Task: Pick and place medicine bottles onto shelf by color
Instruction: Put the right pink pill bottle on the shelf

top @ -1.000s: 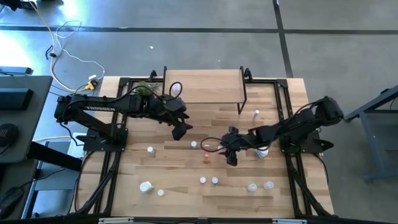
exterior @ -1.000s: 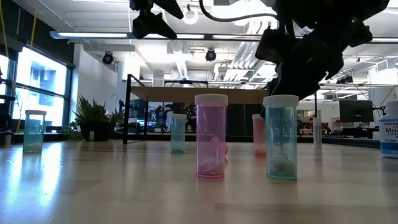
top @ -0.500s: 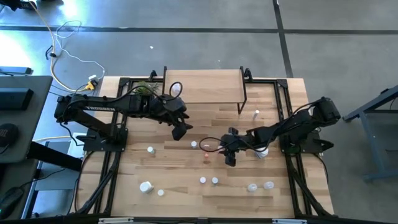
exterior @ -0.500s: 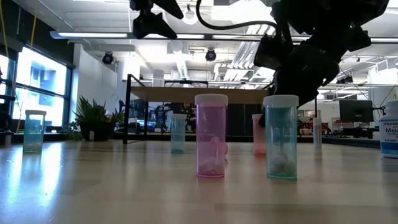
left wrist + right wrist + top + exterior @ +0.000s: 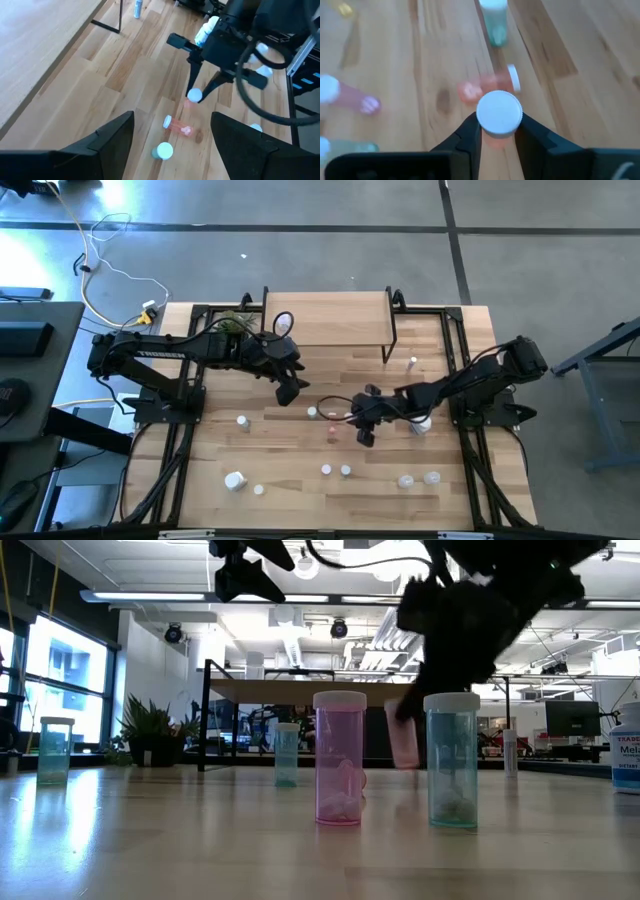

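We count two dark robot arms [image 5: 180,360], one light-wood shelf on black legs [image 5: 330,318], one green plant [image 5: 233,323], and about a dozen small white-capped medicine bottles [image 5: 326,470].

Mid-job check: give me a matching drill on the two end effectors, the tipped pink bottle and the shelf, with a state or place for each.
1. right end effector
2. left end effector
3. tipped pink bottle
4. shelf

A. open, holding nothing
B. on black legs, beside the plant
C. shut on a white-capped pink bottle
D. lying on the tabletop

Pairs: 1-C, 2-A, 3-D, 4-B
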Motion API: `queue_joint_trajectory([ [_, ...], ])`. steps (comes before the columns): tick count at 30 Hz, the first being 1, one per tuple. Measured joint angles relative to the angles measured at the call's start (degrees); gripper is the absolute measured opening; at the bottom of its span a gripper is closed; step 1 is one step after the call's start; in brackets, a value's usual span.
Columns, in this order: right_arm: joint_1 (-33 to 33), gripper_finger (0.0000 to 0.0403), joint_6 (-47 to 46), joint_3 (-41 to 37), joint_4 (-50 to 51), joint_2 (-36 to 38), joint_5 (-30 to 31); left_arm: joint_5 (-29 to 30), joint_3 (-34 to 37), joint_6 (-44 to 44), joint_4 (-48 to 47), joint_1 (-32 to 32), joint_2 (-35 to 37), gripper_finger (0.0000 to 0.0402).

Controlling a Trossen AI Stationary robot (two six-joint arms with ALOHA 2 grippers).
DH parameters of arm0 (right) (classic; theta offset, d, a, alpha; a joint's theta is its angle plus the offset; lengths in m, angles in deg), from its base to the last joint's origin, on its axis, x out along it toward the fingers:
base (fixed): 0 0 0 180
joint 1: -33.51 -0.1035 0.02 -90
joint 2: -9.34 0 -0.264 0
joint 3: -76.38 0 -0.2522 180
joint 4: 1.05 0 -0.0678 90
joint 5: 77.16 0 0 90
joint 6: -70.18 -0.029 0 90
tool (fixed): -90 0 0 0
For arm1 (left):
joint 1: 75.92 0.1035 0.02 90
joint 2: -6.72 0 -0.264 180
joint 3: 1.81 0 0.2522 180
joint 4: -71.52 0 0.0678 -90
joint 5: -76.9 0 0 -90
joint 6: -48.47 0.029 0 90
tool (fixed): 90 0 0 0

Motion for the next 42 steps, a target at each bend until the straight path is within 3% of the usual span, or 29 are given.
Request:
queue_joint_trajectory([
  [9,1.15,0.0086,1.49,9.86,6.85,0.00,0.21,0.23,-0.07,3.79,-1.07,2.27,2.23,0.0252],
  [17,6.76,0.0087,6.92,19.34,13.58,0.00,2.77,4.12,-0.07,6.06,-1.25,6.06,4.92,0.0252],
  [32,26.88,0.0087,22.10,32.37,18.38,0.02,-0.21,4.52,-0.07,6.08,-1.16,12.06,5.70,0.0252],
  [42,41.00,0.0087,25.16,35.30,18.49,0.02,-3.21,4.50,-0.04,6.08,-1.18,12.83,5.70,0.0252],
])
